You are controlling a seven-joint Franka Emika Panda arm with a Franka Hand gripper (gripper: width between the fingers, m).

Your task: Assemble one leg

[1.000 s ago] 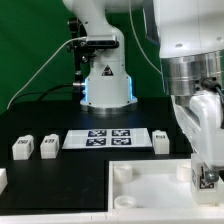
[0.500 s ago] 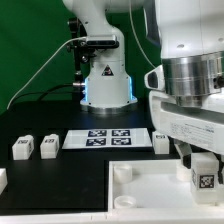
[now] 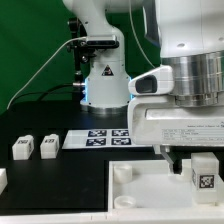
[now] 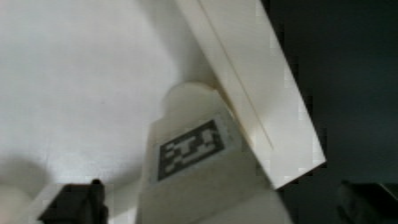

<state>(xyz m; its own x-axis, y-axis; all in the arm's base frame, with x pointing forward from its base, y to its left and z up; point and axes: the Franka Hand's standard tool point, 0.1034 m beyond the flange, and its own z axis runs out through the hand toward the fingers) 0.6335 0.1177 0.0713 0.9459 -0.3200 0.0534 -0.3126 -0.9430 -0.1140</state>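
Observation:
A leg [image 3: 204, 176], a small white block with a black-and-white marker facing the camera, stands upright in the corner socket of the white square base [image 3: 140, 190] at the exterior view's right. My gripper [image 3: 199, 158] hangs just over it, open, with a dark finger [image 3: 178, 160] beside the leg and apart from it. In the wrist view the leg [image 4: 191, 148] rises from the base [image 4: 71, 80] between my spread fingertips; the gripper [image 4: 222, 205] holds nothing.
Two loose legs [image 3: 22, 148] [image 3: 47, 146] lie on the black table at the exterior view's left, and another white part [image 3: 2, 180] shows at the left edge. The marker board [image 3: 100, 138] lies behind the base. The arm's pedestal [image 3: 105, 85] stands at the back.
My gripper has opened and let go of the leg. The leg stays standing in the base's corner socket.

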